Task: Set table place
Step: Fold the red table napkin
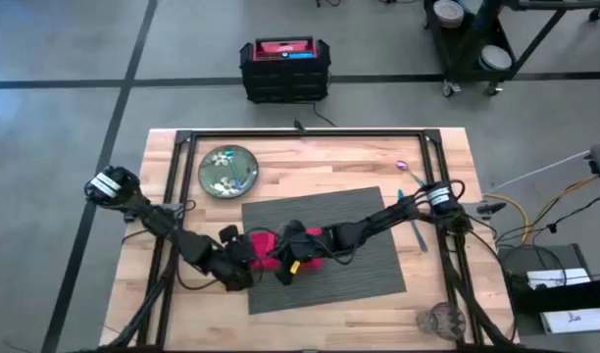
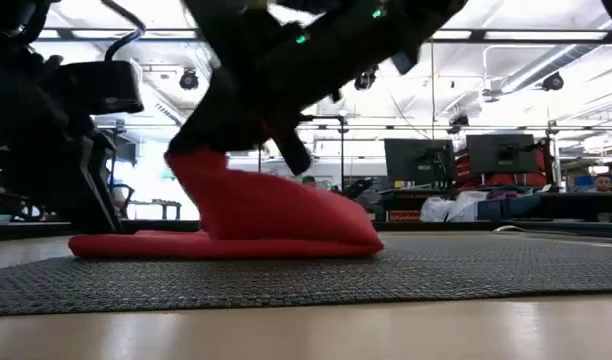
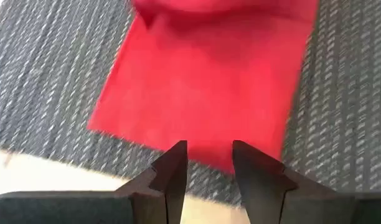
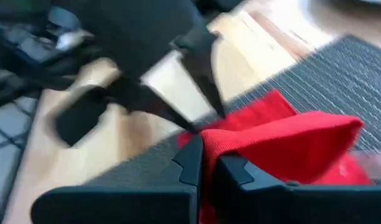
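Pinching napkin (image 2: pixel 276 215), right end effector (image 4: pixel 206 163).

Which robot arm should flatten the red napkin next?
Probably the right. The right gripper already pinches the raised fold of the red napkin above the placemat; the left gripper is open at its edge.

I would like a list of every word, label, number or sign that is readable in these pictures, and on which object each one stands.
No text can be read in any view.
Black case with red top on the floor beyond the table: a blue label, too small to read.
White sheets at the right edge: marks too blurred to read.
Napkin, placemat, plate: no writing.
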Robot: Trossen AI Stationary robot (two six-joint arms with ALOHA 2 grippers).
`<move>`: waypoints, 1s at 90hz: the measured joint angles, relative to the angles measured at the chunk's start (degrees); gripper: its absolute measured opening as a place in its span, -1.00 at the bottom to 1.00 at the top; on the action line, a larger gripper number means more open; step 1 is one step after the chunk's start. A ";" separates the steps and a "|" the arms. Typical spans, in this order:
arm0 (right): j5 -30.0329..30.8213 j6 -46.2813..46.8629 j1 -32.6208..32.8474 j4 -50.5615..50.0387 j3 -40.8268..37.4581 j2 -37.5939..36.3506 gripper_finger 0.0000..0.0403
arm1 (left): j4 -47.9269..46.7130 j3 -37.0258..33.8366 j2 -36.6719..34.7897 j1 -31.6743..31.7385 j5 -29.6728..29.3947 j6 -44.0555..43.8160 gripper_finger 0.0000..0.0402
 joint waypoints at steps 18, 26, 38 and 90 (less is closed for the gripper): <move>-0.14 -0.23 -0.30 -0.45 4.23 4.28 -0.99 | 1.22 -0.26 0.00 0.00 -0.59 1.24 -0.43; 0.13 -0.58 -0.30 -0.67 4.63 4.52 -0.98 | 1.37 -0.26 0.00 0.00 -0.54 1.31 -0.43; 0.33 -2.46 -0.30 -0.63 4.65 4.24 -0.82 | 1.11 -0.29 0.00 0.00 -0.42 1.81 -0.43; -7.48 -22.54 -1.53 -11.83 5.19 -0.55 0.16 | -19.11 15.00 -5.11 -0.33 3.75 1.59 -0.43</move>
